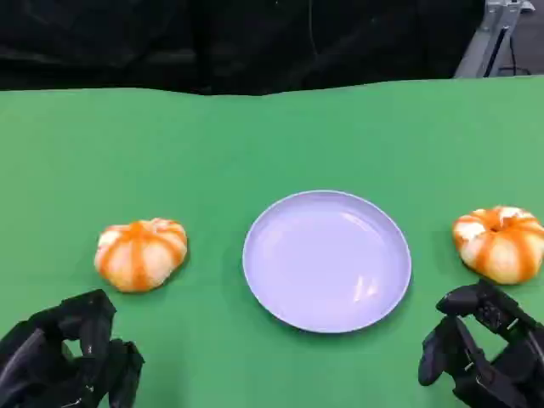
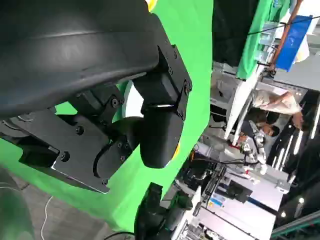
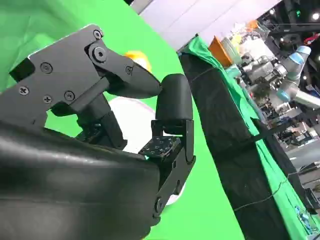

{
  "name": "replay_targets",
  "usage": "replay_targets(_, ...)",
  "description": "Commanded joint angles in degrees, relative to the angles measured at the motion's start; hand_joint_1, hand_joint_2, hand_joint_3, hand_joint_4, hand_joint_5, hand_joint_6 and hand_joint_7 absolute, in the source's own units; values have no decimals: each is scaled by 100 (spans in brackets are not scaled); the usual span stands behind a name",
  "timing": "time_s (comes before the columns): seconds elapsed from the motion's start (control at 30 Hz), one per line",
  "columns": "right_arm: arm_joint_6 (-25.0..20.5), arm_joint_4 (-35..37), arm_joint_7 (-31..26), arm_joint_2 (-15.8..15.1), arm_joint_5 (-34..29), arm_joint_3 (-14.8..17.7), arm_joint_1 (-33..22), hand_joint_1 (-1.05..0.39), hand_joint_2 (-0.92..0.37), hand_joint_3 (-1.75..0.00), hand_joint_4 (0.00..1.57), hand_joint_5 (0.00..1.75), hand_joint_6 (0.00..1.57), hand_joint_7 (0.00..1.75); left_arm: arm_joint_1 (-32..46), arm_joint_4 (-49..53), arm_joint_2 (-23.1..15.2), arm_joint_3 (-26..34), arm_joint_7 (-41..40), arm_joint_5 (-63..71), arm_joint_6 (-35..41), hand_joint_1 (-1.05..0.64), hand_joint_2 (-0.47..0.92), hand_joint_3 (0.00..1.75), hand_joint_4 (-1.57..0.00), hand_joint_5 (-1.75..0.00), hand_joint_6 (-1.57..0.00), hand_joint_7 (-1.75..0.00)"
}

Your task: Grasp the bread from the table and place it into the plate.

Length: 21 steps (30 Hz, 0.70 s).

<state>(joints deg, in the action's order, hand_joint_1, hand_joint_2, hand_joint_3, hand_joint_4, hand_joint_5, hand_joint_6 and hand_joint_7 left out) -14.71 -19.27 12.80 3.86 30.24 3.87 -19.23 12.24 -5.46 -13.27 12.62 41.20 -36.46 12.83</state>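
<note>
On my head view the left hand (image 1: 68, 357) sits low at the near left corner of the green table (image 1: 272, 136), its fingers curled loosely with gaps between them and nothing inside; I read it as shut and empty. Just beyond it, a little toward the centre, lies the left bun (image 1: 141, 253), a round orange-and-white striped bread roll resting on the cloth, not touched by the hand.

In the middle sits the pale lavender plate (image 1: 327, 259), round and shallow, with nothing in it. Both buns lie outside it, well apart from its rim, one on each side.

Further right, near the table's edge of my picture, is the right bun (image 1: 501, 243), same striped look, partly cut by the frame. Just on the near side of it is the right hand (image 1: 480, 353), fingers nearly shut and pointing left, one fingertip close beneath it; I cannot tell whether it touches. The hand holds nothing.

In the right wrist view the fingertips nearly meet, with the plate (image 3: 132, 125) beyond them.
</note>
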Motion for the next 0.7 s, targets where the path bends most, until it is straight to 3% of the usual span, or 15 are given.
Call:
replay_targets(0.03,-34,-47,-43,-59,6,29,-20,-16,-58,-105,83,175,81,142,4,19,-62,48,14,13,-33,-4,60,123,-104,-175,-89,-175)
replay_targets(0.7,-42,-51,-29,-79,-7,32,-22,-16,-57,-105,83,175,81,142,28,-40,-52,33,-50,46,-23,-3,59,125,-105,-175,-89,-175)
